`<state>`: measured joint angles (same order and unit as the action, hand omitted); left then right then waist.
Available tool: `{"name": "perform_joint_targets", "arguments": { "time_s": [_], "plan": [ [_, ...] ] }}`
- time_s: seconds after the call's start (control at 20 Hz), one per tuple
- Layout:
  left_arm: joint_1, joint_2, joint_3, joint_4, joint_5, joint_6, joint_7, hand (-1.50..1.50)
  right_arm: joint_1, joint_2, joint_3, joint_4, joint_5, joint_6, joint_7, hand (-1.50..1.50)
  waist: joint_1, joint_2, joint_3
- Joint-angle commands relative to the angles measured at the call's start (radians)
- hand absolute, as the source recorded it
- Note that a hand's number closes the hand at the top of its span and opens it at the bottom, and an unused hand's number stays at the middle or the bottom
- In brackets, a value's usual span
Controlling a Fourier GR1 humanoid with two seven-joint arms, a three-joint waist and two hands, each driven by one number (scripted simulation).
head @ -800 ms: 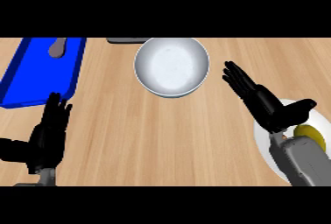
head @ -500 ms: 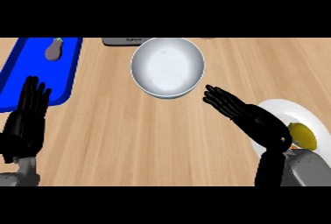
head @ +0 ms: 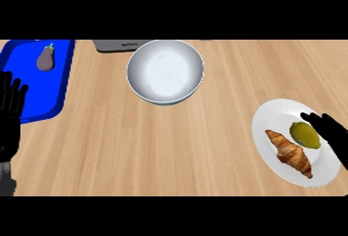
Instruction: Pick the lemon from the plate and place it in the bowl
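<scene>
**A:** Start with the big things. What lay on the table (head: 170, 152), and why there?

**B:** One blue tray (head: 58, 73) sat at the far left, carrying a single small eggplant (head: 45, 58); I judged it no part of the job, parked out of the way. One white bowl (head: 165, 71) stood far and near the middle, mouth up, with nothing in it, which suited it as the drop spot. One white plate (head: 272, 120) lay at the near right.

**A:** And the plate's load?

**B:** Two things: one croissant (head: 291, 153) lying slantwise, and one lemon (head: 305, 134) just to its right. The lemon was on the plate, not in the bowl, so by my reading the pick was not yet made.

**A:** The hands?

**B:** Two. The right hand (head: 332, 131) came in at the right edge, its fingers reaching over the plate's rim next to the lemon; they looked fairly straight and held nothing. It seemed placed to close round the fruit from the right. The left hand (head: 11, 108) rested at the left edge, fingers up and spread, overlapping the tray's near corner, holding nothing.

**A:** Anything smaller?

**B:** One dark grey flat object (head: 119, 44) at the far edge, between tray and bowl. I could not tell what it was.
</scene>
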<state>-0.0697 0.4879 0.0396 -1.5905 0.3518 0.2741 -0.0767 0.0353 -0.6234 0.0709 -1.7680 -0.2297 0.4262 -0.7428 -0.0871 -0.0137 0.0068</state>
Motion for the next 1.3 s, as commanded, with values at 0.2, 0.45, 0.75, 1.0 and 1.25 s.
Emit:
{"name": "perform_joint_targets", "arguments": {
  "time_s": [0.2, 0.45, 0.75, 1.0, 1.25],
  "plan": [
    [-0.026, 0.018, 0.029, 0.05, 0.025, -0.07, -0.026, 0.0, 0.281, -0.201, -0.302, 0.026, 0.164, -0.021, -0.391, -1.5, 0.023, 0.006, -0.005],
    [-0.056, -0.012, -0.018, 0.028, -0.011, -0.048, 0.001, 0.0, 0.382, -0.336, -0.472, 0.131, 0.217, -0.034, -0.416, -1.5, 0.045, 0.008, -0.005],
    [-0.083, 0.028, 0.019, 0.047, -0.001, -0.079, 0.013, 0.0, 0.477, -0.496, -0.519, 0.137, 0.422, -0.101, -0.426, -1.5, 0.058, 0.009, -0.006],
    [-0.135, -0.006, -0.01, 0.045, -0.022, -0.06, 0.04, 0.0, 0.49, -0.493, -0.465, 0.192, 0.601, -0.239, -0.465, -1.5, 0.078, 0.012, -0.005],
    [-0.202, -0.004, 0.01, 0.11, -0.036, -0.075, 0.056, 0.0, 0.391, -0.519, -0.428, 0.296, 0.632, -0.236, -0.452, -1.5, 0.088, 0.016, -0.006]
  ]
}}
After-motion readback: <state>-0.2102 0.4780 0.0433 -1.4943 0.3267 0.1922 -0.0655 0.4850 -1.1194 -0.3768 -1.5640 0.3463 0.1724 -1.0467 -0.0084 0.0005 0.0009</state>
